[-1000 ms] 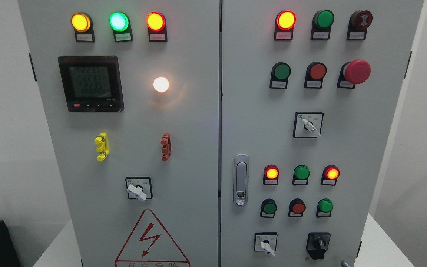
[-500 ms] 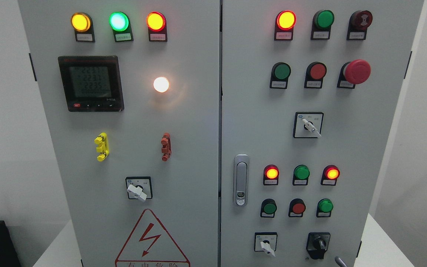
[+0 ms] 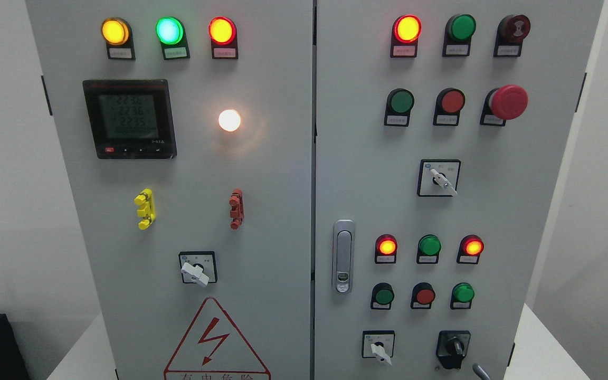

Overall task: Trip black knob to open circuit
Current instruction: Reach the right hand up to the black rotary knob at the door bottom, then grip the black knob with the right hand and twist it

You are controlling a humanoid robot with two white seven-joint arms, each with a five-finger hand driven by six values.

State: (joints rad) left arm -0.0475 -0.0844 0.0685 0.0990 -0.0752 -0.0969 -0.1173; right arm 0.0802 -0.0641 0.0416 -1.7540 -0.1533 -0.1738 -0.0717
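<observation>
1. The black knob (image 3: 453,348) sits at the bottom right of the right-hand cabinet door (image 3: 494,211), just right of a small white-handled switch (image 3: 379,349) and below a row of three round buttons, the nearest a green button (image 3: 463,293).
2. Its grip bar stands close to upright, and nothing touches it, so the task looks not yet begun.
3. Only a thin grey tip (image 3: 479,371) shows at the bottom edge, just right of and below the knob. It is probably part of the right robot hand, but too little shows to tell whether that hand is wide or narrow, or holding anything.
4. The left robot hand is out of view.
5. To do this step well, the hand should rise straight to the knob and pinch the raised bar from both sides, not press on the flat black base around it.
6. The grip should be settled before any turn; a loose pinch on a stiff knob would likely slip.
7. The turn should come from the wrist, about the knob's own centre, until it clicks over.
8. The approach should stay low, clear of the green button above and the white-handled switch to the left.
</observation>
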